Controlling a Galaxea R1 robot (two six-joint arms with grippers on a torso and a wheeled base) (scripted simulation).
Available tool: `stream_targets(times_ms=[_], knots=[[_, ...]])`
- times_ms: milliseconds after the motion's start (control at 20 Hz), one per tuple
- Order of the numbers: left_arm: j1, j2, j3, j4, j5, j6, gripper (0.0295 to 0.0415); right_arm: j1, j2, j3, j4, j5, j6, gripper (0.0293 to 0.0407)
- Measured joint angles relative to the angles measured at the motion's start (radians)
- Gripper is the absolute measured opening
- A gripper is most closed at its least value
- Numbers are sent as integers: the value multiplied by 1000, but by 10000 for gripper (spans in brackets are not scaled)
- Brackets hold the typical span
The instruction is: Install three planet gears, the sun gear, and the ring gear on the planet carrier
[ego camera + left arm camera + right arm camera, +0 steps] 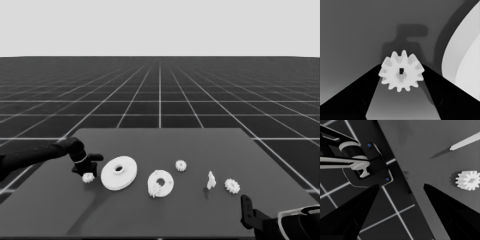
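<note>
Larger round part (119, 173) flanks left-pincer (88, 176) gear (401, 71).

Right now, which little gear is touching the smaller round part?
The gear at the smaller round part's near-left rim touches it. The other three gears lie apart on the table.

Table (165, 220) w/ seven white parts

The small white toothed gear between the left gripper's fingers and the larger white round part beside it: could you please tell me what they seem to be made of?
The small white toothed gear looks like matte white plastic: even tone, no glints, softly rounded teeth, a keyed centre hole. It lies between the left gripper's fingers. The larger white round part beside it looks the same: smooth, matte, softly shaded. Being a render, the true material stays open. The right gripper waits, open, over the table's corner.
</note>
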Motion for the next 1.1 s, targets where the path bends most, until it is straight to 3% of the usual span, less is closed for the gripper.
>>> stream_targets(times_ms=[250,350,450,750,800,850,950,1100], knots=[[0,0,0,0,0,0,312,0,0,0,0,0,0,385],[-229,-115,222,-125,215,-74,313,0,0,0,0,0,0,385],[-343,-111,211,-191,288,-67,313,0,0,0,0,0,0,385],[-392,-98,184,-223,325,-57,313,0,0,0,0,0,0,385],[-393,-8,367,-232,319,-462,313,0,0,0,0,0,0,385],[-393,251,378,-236,311,-670,312,0,0,0,0,0,0,385],[-392,569,154,-237,308,-703,312,0,0,0,0,0,0,385],[-391,707,-26,-235,309,-651,312,0,0,0,0,0,0,385]])
